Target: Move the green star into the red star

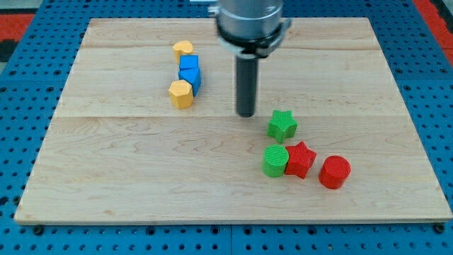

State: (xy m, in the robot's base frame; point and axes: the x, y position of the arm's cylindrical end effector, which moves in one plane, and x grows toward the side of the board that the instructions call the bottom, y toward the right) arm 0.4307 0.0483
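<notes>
The green star [282,125] lies on the wooden board right of centre. The red star [300,159] lies just below and slightly right of it, with a small gap between them. My tip [245,114] stands on the board just left of and slightly above the green star, apart from it by a short gap.
A green cylinder [275,160] touches the red star's left side and a red cylinder [334,172] sits to its right. At the upper left stands a column: a yellow heart-like block [182,49], two blue blocks [190,72], and a yellow hexagon [181,93].
</notes>
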